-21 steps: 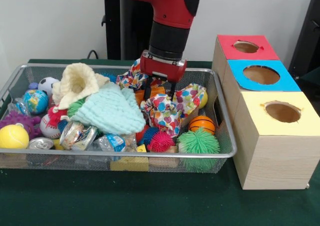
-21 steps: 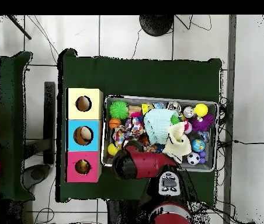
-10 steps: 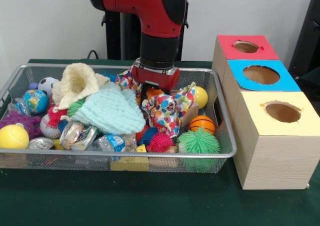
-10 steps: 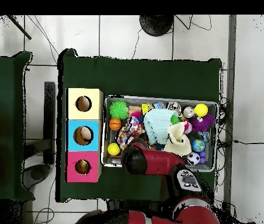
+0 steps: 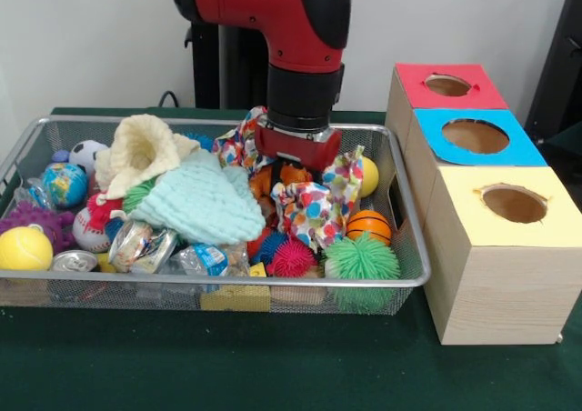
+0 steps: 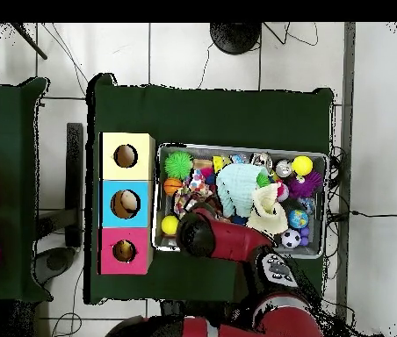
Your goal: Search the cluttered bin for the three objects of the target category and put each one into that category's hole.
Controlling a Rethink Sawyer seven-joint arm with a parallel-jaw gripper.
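My gripper (image 5: pixel 291 167) reaches down into the wire bin (image 5: pixel 411 238), its tip buried between an orange object (image 5: pixel 289 175) and the polka-dot cloth (image 5: pixel 314 206), so its state is hidden. From overhead the arm (image 6: pixel 204 239) covers it. Around it lie an orange basketball (image 5: pixel 367 225), a yellow ball (image 5: pixel 368 176), a green spiky ball (image 5: pixel 361 258) and a pink spiky ball (image 5: pixel 293 257). To the right stand the red box (image 5: pixel 447 85), the blue box (image 5: pixel 475 136) and the yellow box (image 5: pixel 512 204), each with a round hole on top.
A mint knit cloth (image 5: pixel 202 200) and a cream knit cloth (image 5: pixel 141 152) are heaped mid-bin. At the left end lie a yellow tennis ball (image 5: pixel 24 247), a globe ball (image 5: pixel 64 184), a soccer ball (image 5: pixel 86 155), a baseball (image 5: pixel 91 229), a purple spiky ball (image 5: pixel 32 218) and cans (image 5: pixel 75 262).
The gripper has come down into the clutter, swung left, then back right. The polka-dot cloth has shifted and bunched under it.
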